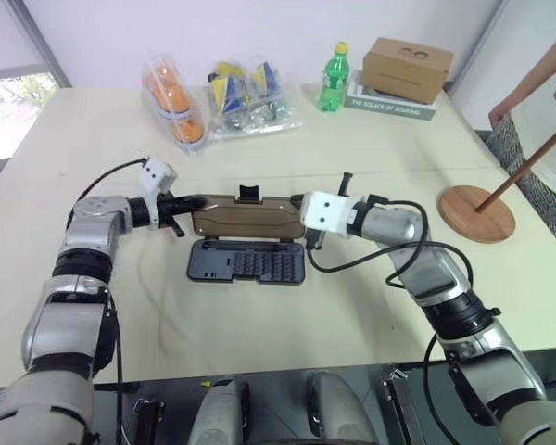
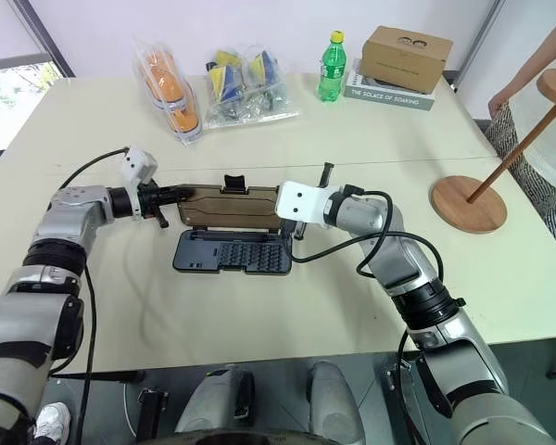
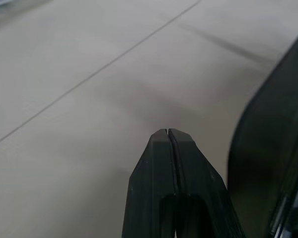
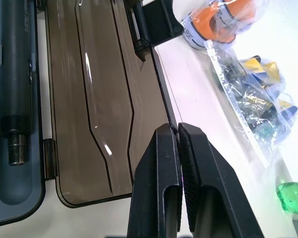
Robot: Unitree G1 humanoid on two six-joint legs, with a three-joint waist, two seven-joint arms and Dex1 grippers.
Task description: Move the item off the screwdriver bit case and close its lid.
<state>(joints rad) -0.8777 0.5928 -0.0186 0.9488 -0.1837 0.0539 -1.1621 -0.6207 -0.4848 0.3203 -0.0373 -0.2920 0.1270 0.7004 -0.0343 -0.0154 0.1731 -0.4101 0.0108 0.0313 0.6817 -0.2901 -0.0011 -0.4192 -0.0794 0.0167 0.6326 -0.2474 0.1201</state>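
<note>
The case (image 1: 246, 261) is seen open at the table's (image 1: 259, 334) middle, its lid (image 1: 247, 220) tilted up on the far side. Both grippers, left (image 1: 196, 200) and right (image 1: 305, 211), are shut at the lid's ends, the left one empty, the right one pinching the lid's edge. The stand (image 1: 476, 211) is set far right.

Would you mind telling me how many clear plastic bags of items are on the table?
2, side by side along the table's far edge. The bag with orange items lies furthest left; the bag with blue and yellow items sits between it and the green bottle.
</note>
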